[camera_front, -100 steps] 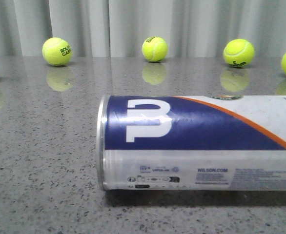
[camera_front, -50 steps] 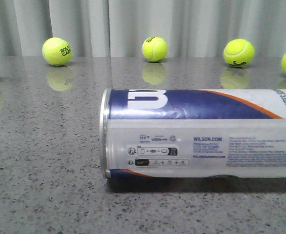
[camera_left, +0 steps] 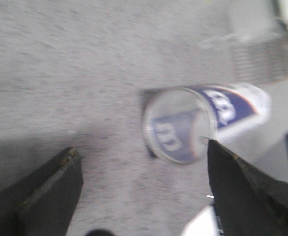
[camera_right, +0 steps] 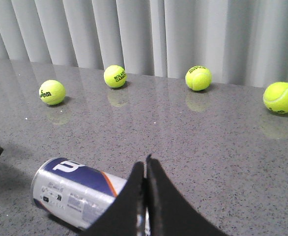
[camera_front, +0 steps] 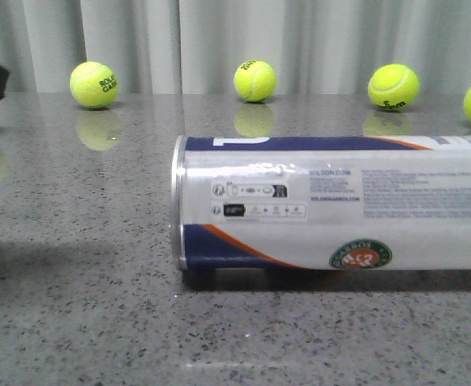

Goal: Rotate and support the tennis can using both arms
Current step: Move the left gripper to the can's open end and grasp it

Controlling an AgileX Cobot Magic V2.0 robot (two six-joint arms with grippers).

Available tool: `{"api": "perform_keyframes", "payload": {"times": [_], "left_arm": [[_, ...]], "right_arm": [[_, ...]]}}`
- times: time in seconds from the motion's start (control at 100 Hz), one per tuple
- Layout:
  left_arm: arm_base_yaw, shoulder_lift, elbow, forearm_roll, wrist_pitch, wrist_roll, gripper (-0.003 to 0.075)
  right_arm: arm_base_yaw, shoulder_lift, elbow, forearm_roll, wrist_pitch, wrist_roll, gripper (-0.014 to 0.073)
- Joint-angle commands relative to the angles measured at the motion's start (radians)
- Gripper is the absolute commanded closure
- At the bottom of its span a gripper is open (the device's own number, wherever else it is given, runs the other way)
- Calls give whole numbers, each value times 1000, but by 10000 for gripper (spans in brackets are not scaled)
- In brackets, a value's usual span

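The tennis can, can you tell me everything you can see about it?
The tennis can is a long tube of frosted, clear-looking plastic lying on its side on the grey speckled table. Its label is navy, white and orange, with small print and a round green-and-orange emblem near the bottom. A shiny rim rings its left end, which looks see-through in the left wrist view; its right end runs out of the front view. The right gripper, fingers closed together, is in front of it in the right wrist view; contact cannot be told.
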Motion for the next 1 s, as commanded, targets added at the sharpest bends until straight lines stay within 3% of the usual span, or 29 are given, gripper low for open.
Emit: {"api": "perform_keyframes", "payload": {"times": [0.0, 0.38, 0.99], "left_arm": [[2, 45, -32, -176, 73, 51, 206], [-110, 248, -81, -357, 91, 151, 206], [-274, 605, -392, -380, 41, 215, 206]], "right_arm": [[-6, 13, -24, 1, -71, -9, 655], [-6, 13, -24, 1, -71, -9, 655], [-6, 13, -24, 1, -71, -9, 655]]}}
